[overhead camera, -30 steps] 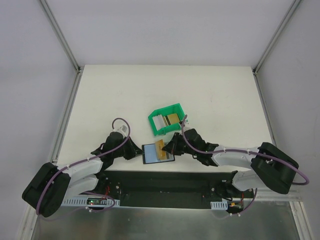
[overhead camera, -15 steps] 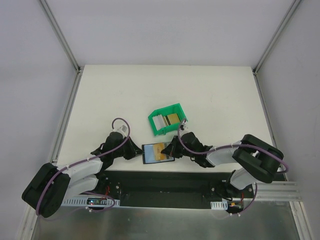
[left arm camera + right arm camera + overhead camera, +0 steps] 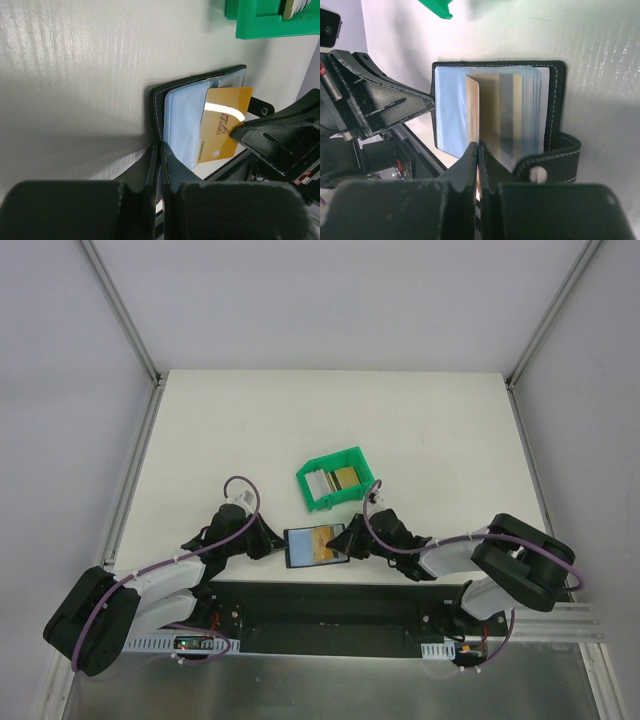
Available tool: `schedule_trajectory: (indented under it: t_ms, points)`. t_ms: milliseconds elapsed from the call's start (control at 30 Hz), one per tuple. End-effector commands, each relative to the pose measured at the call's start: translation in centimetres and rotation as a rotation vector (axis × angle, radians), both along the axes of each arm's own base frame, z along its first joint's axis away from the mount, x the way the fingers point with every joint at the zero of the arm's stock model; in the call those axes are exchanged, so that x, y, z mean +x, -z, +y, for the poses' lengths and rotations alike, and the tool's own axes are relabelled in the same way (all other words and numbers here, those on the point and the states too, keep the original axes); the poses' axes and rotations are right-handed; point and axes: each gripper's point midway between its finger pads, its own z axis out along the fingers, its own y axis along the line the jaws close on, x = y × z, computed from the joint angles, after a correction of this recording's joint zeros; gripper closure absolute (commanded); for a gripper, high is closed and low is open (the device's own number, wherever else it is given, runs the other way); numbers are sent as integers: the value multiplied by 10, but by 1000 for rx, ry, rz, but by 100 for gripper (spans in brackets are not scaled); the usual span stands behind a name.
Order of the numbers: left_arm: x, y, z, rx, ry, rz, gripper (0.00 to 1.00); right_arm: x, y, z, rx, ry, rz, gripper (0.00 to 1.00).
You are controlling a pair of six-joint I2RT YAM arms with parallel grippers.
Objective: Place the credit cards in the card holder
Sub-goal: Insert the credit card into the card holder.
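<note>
- The left arm reaches low and forward across the counter (image 3: 300, 420), forearm nearly flat. The left pincer (image 3: 277, 543) points inward to the right pincer (image 3: 345, 540).
- The right arm is folded back at the elbow and also lies low, its wrist aimed inward at the left pincer.
- The left pincer (image 3: 160, 147) is closed narrow on the black edge of the card holder (image 3: 182, 120), pinning that side.
- The right pincer (image 3: 478, 146) is closed narrow on the gold card (image 3: 473, 110), pinching its nearest edge.
- The card holder (image 3: 305, 550) lies open and flat between the two pincers. Its long axis runs from one to the other, and its bluish sleeves face up.
- Its snap tab (image 3: 550, 162) sticks out just beside the right pincer.
- The gold card (image 3: 220, 130) lies partly under a sleeve, with its bare part on the right pincer's side. Which way its long side runs cannot be told.
- Beyond both pincers, farther up the counter, the green bin (image 3: 325, 462) holds more cards (image 3: 335, 478), apart from the card holder.
</note>
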Motion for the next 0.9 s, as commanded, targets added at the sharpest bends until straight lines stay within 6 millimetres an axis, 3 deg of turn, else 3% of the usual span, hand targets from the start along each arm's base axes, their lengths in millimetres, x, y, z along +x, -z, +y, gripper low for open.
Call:
schedule_trajectory:
  t_ms: [0,467,867]
  points:
    - [1,-3,-1,-17,-3,-9,100,8,-8,-9,-33,27,-58,100]
    - [2,-3,-1,-16,-1,-12,100,-4,3,11,-8,-44,58,100]
    - [2,-3,-1,-18,1,-11,100,-4,6,10,-34,-31,72,100]
